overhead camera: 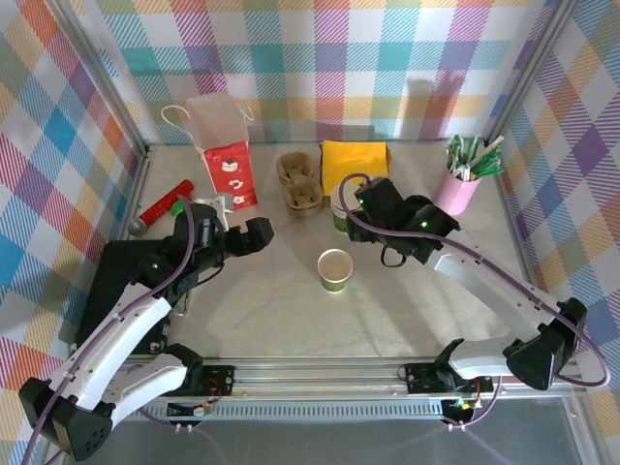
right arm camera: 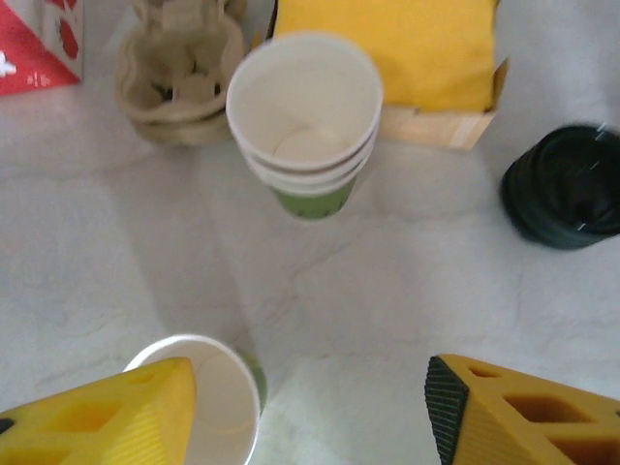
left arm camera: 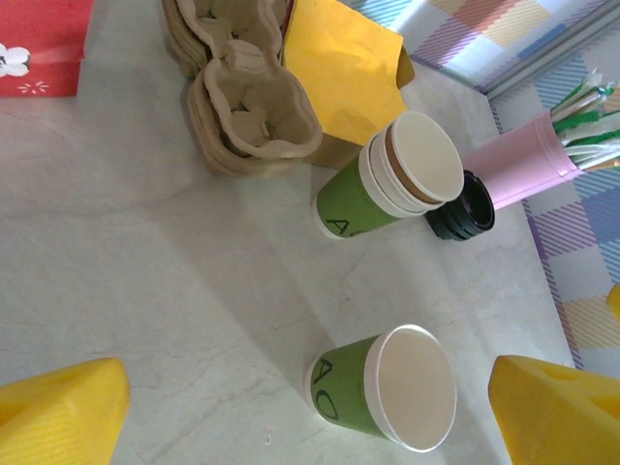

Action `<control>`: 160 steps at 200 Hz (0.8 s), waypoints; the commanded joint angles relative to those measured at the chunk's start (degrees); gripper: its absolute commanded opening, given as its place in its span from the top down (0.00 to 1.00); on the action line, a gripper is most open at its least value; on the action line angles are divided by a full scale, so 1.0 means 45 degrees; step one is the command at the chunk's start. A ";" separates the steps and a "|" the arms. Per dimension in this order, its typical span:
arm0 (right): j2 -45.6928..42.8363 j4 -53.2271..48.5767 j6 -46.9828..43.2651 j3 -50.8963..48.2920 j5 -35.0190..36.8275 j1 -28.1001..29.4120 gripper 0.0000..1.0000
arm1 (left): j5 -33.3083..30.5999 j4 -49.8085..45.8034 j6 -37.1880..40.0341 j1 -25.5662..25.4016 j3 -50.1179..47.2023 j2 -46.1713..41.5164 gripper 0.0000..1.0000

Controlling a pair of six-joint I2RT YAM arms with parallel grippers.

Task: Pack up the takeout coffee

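Cup (overhead camera: 335,268) – lone, open-topped, green below – upright at centre of table (overhead camera: 252,320), apart from cup stack (right arm camera: 305,116). L gripper (left arm camera: 305,402) spread wide, empty; R gripper (right arm camera: 310,397) parted, nothing held – its rim beside one finger.

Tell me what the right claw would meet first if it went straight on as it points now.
Probably the stack of lidless cups, dead ahead; depth is unclear, so the bare table may come first.

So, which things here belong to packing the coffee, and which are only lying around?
Likely for the job: single lidless cup, black lids, pulp cup carrier, paper bag.
Lying about: cup stack, yellow napkins, pink straw holder, red cylinder.
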 commanded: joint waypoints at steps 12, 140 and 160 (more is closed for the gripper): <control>0.0009 0.0149 -0.1434 0.1233 0.0360 -0.1665 0.34 | 0.0619 0.0879 0.0177 -0.0391 -0.0114 -0.0374 0.05; 0.3021 0.0666 -0.0843 0.2299 -0.2321 -0.5740 0.42 | 0.0663 0.1135 -0.0001 -0.0455 -0.0157 -0.0109 0.05; 0.3379 0.0798 -0.0866 0.1954 -0.2301 -0.6017 0.43 | 0.0638 0.1133 -0.0012 -0.0473 -0.0154 -0.0099 0.05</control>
